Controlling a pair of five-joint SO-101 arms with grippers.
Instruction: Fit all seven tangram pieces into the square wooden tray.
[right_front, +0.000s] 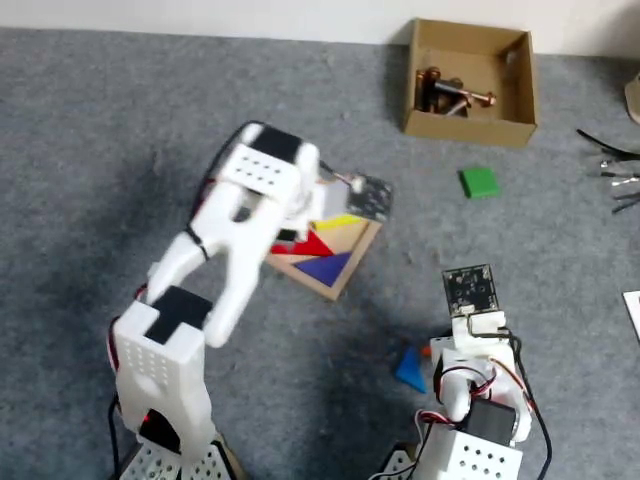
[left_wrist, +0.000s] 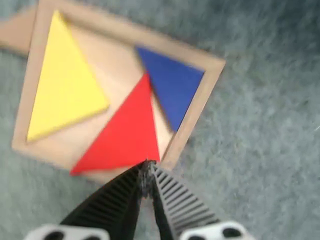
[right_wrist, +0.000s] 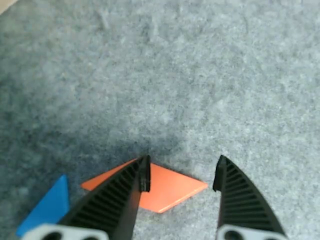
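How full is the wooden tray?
Partly full: the tray holds a yellow triangle, a red triangle and a blue triangle; bare wood shows.

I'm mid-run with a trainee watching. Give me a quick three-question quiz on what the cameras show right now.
1. True or false: the left gripper is shut above the edge of the wooden tray.
2. What colour is the piece under the open right gripper? A green, B orange, C yellow.
3. Fill in: the left wrist view shows ___ triangles lying in the wooden tray.
Key: 1 true; 2 B; 3 three.
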